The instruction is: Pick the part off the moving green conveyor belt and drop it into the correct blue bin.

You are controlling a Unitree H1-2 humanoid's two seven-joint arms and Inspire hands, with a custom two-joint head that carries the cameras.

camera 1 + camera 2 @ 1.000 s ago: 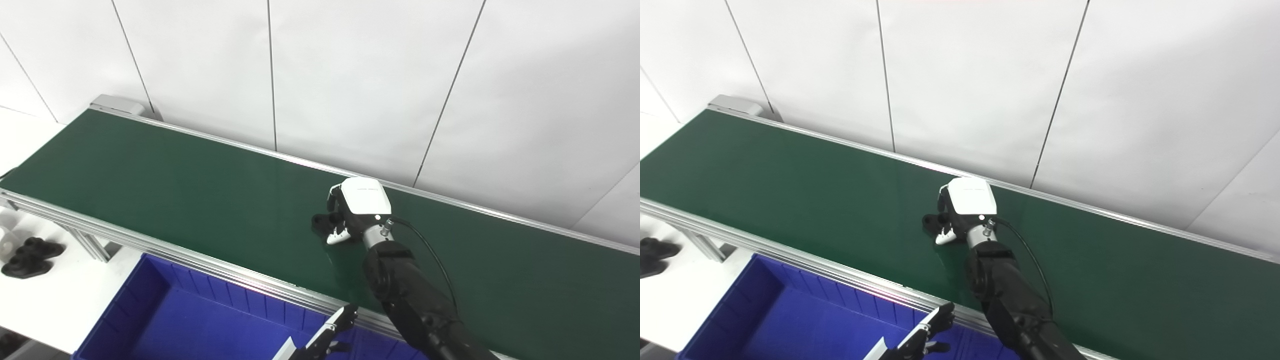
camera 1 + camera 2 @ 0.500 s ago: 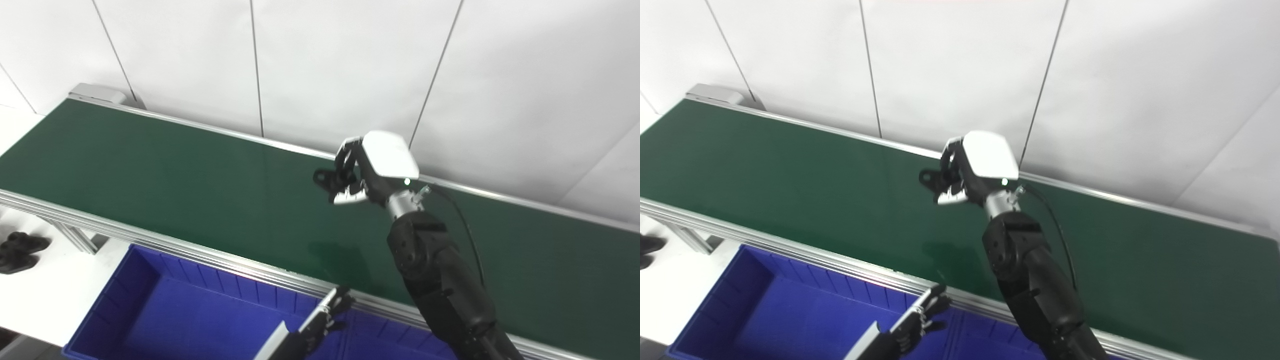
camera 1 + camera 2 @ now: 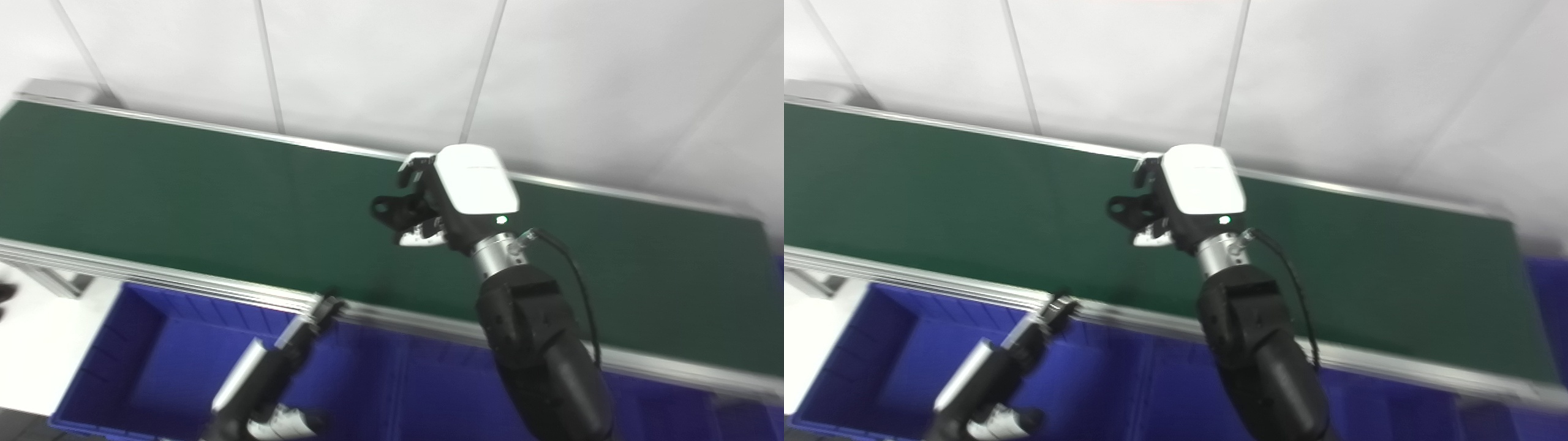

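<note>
Now mid-carry: right hand raised above the belt, fingers wrapped round the black part, which juts out leftward from the grip, clear of the belt surface. Part off the belt, not yet over any bin.

Left hand low, at the near rail of the belt, above the blue bin; blurred, so whether its fingers are spread or closed: cannot tell. Nothing seen in it.

Doing the carry well, as judged:
- Keep the grip firm; only part of the piece sits inside the fingers, so likely to twist or slip on a fast swing.
- Bring the hand toward the near side of the belt, high enough to pass the rail without clipping it.
- Mind the left hand beside the rail; steer round it.
- Release only once fully over the bin's open floor, low, to avoid a bounce off the wall.
- Which bin is the right one: not readable from these views.

Count: one belt. One black part, held. Two hands. Blue bins along the near side of the belt: at least one plain, more blue further right, dividing walls too blurred for a firm number.
</note>
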